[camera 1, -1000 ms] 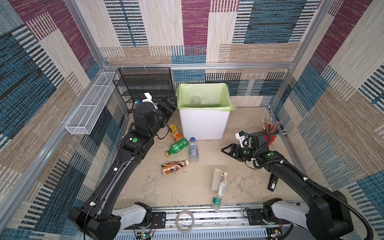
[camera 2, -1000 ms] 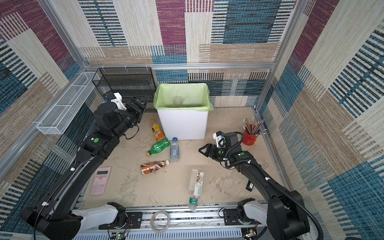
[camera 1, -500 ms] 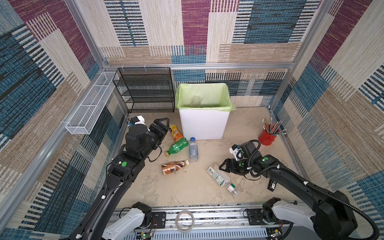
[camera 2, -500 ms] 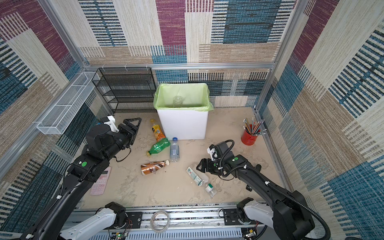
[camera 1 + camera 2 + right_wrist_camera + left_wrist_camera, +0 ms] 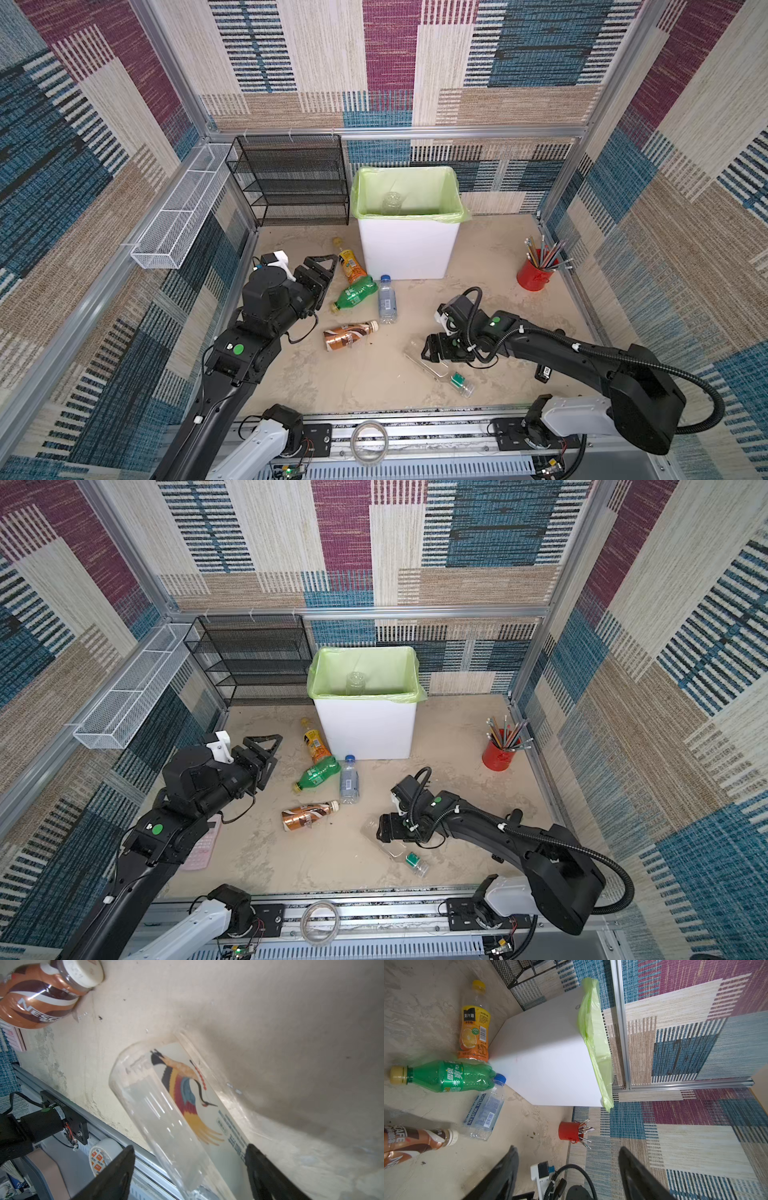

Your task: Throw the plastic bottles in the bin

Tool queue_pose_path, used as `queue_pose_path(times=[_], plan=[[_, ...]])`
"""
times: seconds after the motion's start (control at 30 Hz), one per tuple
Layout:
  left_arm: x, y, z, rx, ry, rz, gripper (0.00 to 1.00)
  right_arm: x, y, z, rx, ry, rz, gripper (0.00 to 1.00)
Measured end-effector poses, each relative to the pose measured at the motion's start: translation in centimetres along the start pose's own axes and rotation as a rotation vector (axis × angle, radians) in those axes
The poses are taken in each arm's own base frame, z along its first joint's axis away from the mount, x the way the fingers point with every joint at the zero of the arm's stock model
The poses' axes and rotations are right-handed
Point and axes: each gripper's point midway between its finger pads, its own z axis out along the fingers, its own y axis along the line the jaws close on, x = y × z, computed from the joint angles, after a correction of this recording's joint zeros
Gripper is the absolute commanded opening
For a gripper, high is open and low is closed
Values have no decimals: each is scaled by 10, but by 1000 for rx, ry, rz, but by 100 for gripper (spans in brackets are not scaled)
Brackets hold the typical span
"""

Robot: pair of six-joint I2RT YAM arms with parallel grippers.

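The bin (image 5: 407, 249) stands at the back, a clear bottle (image 5: 392, 203) inside it. An orange juice bottle (image 5: 351, 262), a green one (image 5: 357, 293), a blue-capped water bottle (image 5: 386, 297) and a brown coffee bottle (image 5: 347, 336) lie on the floor left of the bin. My left gripper (image 5: 320, 266) hangs open and empty just left of them. My right gripper (image 5: 190, 1167) is low over a clear green-capped bottle (image 5: 440, 370) lying near the front. That crane-printed bottle (image 5: 176, 1105) sits between the open jaws, with a clear gap on one side.
A black mesh rack (image 5: 291, 183) and a white wire basket (image 5: 178, 216) line the back left. A red cup of pencils (image 5: 534, 276) stands at the right wall. A pink calculator (image 5: 203, 841) lies under the left arm, a tape roll (image 5: 369, 440) on the front rail.
The left arm dropped from up by the rack to low beside the floor bottles. The right gripper moved forward and down over the clear bottle, which now lies diagonally, and its jaws widened.
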Motion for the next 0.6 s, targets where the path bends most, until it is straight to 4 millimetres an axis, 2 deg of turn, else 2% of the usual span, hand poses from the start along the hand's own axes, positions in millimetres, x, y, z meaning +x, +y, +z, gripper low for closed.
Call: queue_pose_path(times=[0.1,0.3,0.4,0.6], plan=[[6,7,-8,5,21,-10,77,-2,6,4,31,-9,-25,86],[20,28,-15,-19,64,-60,77,15,8,27,107,57,-83,86],[21,29,-18,-16,73,-65,77,25,-3,38,180,98,-97,82],[22,32,-17,-27,77,-71,77,24,-12,40,236,92,-117,70]])
